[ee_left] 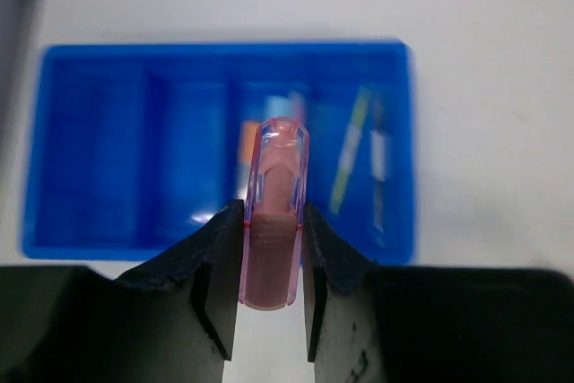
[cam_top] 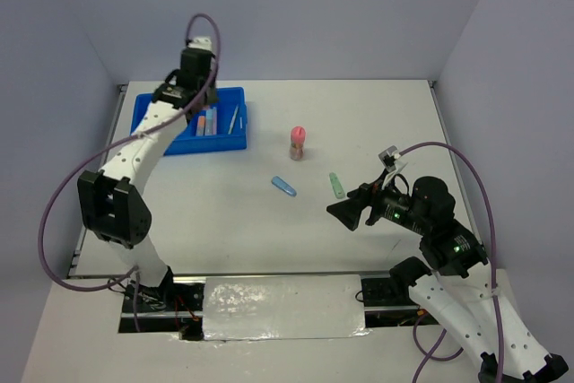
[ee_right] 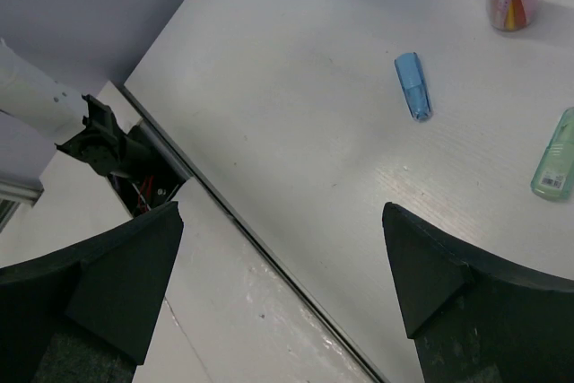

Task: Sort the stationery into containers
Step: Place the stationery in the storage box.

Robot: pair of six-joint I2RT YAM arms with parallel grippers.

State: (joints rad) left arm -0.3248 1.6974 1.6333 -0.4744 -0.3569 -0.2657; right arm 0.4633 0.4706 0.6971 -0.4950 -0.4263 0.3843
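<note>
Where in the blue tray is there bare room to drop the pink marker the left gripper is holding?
In the left wrist view, the two compartments at the left end of the blue tray look bare, bordered by its outer wall and the compartment holding short markers. That one and the pens beside it are crowded.

The top view sits high behind the arm bases, looking down on the white desk (cam_top: 224, 221). The left wrist view hangs close above the bright blue divided plastic tray (ee_left: 90, 159), far left. The right wrist view is low and faces left, sharing the short blue plastic marker (ee_right: 413, 85) with the top view.
</note>
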